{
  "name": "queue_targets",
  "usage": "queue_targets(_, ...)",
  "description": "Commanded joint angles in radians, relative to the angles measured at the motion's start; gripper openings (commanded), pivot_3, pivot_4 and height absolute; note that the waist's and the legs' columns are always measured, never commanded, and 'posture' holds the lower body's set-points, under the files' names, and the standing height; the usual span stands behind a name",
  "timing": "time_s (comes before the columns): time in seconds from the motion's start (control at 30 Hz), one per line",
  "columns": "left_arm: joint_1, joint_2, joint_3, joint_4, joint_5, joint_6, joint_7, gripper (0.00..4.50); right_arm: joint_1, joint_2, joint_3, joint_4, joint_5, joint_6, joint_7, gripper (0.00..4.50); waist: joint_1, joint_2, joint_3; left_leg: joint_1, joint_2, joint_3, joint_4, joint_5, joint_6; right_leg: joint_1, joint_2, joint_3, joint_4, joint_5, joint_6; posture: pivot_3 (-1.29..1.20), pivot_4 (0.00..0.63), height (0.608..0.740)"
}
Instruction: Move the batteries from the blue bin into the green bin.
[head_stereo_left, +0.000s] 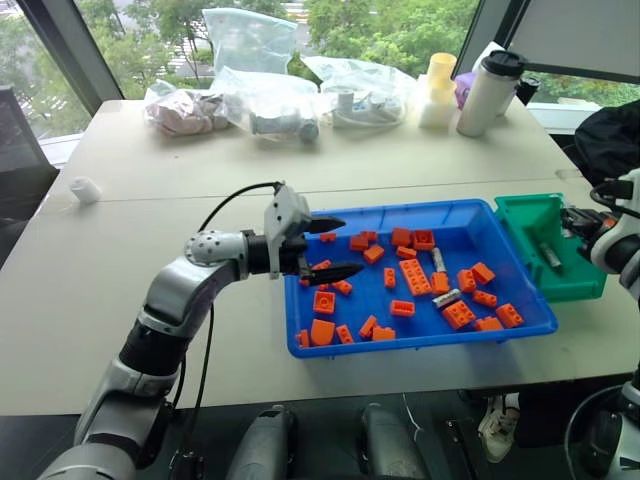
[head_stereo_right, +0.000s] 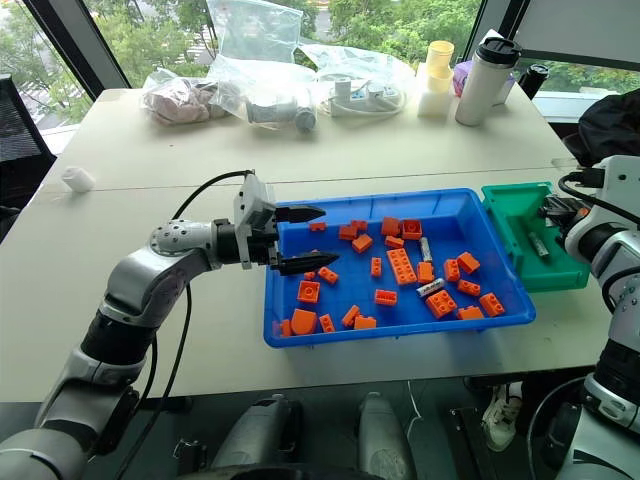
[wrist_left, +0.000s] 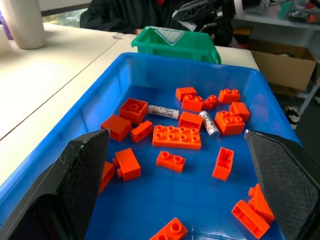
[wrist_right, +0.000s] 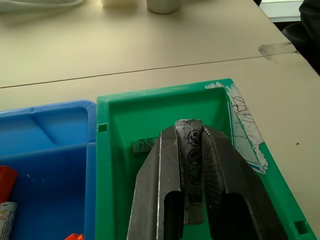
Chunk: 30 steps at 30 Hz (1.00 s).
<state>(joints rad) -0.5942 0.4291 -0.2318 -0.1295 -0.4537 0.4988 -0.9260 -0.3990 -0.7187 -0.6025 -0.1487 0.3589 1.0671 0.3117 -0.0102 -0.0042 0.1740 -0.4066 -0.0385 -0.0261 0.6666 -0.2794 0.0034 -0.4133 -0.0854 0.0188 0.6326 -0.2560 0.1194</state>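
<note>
A: What do my head views show?

B: My left tool (head_stereo_left: 332, 247) hangs released, fingers spread, over the near-left end of the wide bright-blue plastic tray (head_stereo_left: 520, 322) on the pale bench (head_stereo_left: 120, 300). Ahead of it, among the orange toy bricks (head_stereo_left: 414, 276), lie two thin silver-grey batteries (head_stereo_left: 446, 298).

A: And the left wrist view?

B: Both batteries sit beyond my spread fingers (wrist_left: 82, 175), the small teal-green plastic bin (wrist_left: 175, 45) just past the tray's far wall.

A: The right wrist view?

B: My right tool (wrist_right: 192, 165), clenched, grasps one battery (wrist_right: 192, 150) over the green bin; another lies on its floor just beyond.
</note>
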Motion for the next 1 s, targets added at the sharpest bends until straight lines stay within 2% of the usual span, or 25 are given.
queue_targets(0.03, -0.025, -0.015, -0.015, -0.003, 0.026, -0.045, -0.026, 4.5, -0.015, -0.037, -0.001, 0.03, -0.031, -0.068, -0.019, 1.46, 0.0, 0.0, 0.0, 0.0, 0.0, 0.0, 0.0, 0.0, 0.0, 0.0, 0.0, 0.0, 0.0, 0.0, 0.0, 0.0, 0.15, 0.74)
queue_targets(0.2, -0.015, -0.015, -0.001, -0.01, 0.036, -0.044, -0.032, 4.5, -0.026, -0.045, 0.016, 0.047, -0.021, -0.095, -0.008, 4.01, -0.001, 0.0, 0.0, 0.0, 0.0, 0.0, 0.0, 0.0, 0.0, 0.0, 0.0, 0.0, 0.0, 0.0, 0.0, 0.0, 0.15, 0.74)
queue_targets(0.3, -0.003, 0.002, 0.008, -0.032, 0.036, -0.034, -0.031, 4.5, -0.02, -0.06, 0.032, 0.013, 0.021, -0.096, 0.058, 4.01, -0.001, 0.0, 0.0, 0.0, 0.0, 0.0, 0.0, 0.0, 0.0, 0.0, 0.0, 0.0, 0.0, 0.0, 0.0, 0.0, 0.15, 0.74)
queue_targets(0.5, 0.051, 0.101, 0.01, -0.15, 0.007, 0.022, -0.073, 4.5, 0.169, -0.218, 0.192, -0.23, 0.196, -0.096, 0.451, 4.01, -0.001, 0.0, 0.0, 0.0, 0.001, -0.001, 0.0, 0.0, 0.0, 0.001, 0.002, 0.0, -0.001, 0.0, 0.0, 0.0, 0.15, 0.74)
queue_targets(0.6, 0.068, 0.152, 0.007, -0.189, 0.011, 0.041, -0.097, 4.5, 0.237, -0.298, 0.258, -0.285, 0.228, -0.083, 0.548, 4.01, 0.001, 0.0, 0.0, 0.0, 0.002, -0.001, 0.0, 0.0, 0.0, 0.001, 0.002, 0.0, -0.001, 0.0, 0.0, 0.0, 0.15, 0.74)
queue_targets(0.73, 0.083, 0.21, -0.007, -0.212, 0.066, 0.017, -0.105, 4.5, 0.226, -0.325, 0.342, -0.28, 0.27, -0.02, 0.578, 4.01, 0.003, -0.001, 0.001, 0.001, 0.001, -0.002, 0.002, -0.001, 0.001, 0.003, 0.001, 0.0, -0.002, 0.0, 0.0, 0.0, 0.15, 0.74)
queue_targets(0.9, 0.109, 0.226, 0.002, -0.253, 0.071, 0.028, -0.087, 4.5, 0.194, -0.324, 0.427, -0.242, 0.217, -0.039, 0.544, 4.01, 0.003, -0.001, 0.001, 0.001, 0.002, -0.002, 0.001, -0.001, 0.001, 0.002, 0.001, 0.0, -0.002, 0.0, 0.0, 0.0, 0.15, 0.74)
queue_targets(0.93, 0.115, 0.225, 0.005, -0.259, 0.07, 0.033, -0.082, 4.5, 0.199, -0.328, 0.434, -0.24, 0.21, -0.044, 0.542, 4.27, 0.004, -0.001, 0.001, 0.001, 0.001, -0.002, 0.001, -0.001, 0.001, 0.003, 0.001, 0.0, -0.002, 0.0, 0.0, 0.0, 0.15, 0.74)
queue_targets(1.0, 0.125, 0.224, 0.008, -0.269, 0.068, 0.038, -0.076, 4.5, 0.212, -0.341, 0.448, -0.24, 0.198, -0.061, 0.555, 4.27, 0.006, -0.001, 0.001, 0.0, 0.001, -0.002, 0.001, -0.001, 0.001, 0.002, 0.0, -0.001, -0.002, 0.0, 0.0, 0.0, 0.15, 0.74)
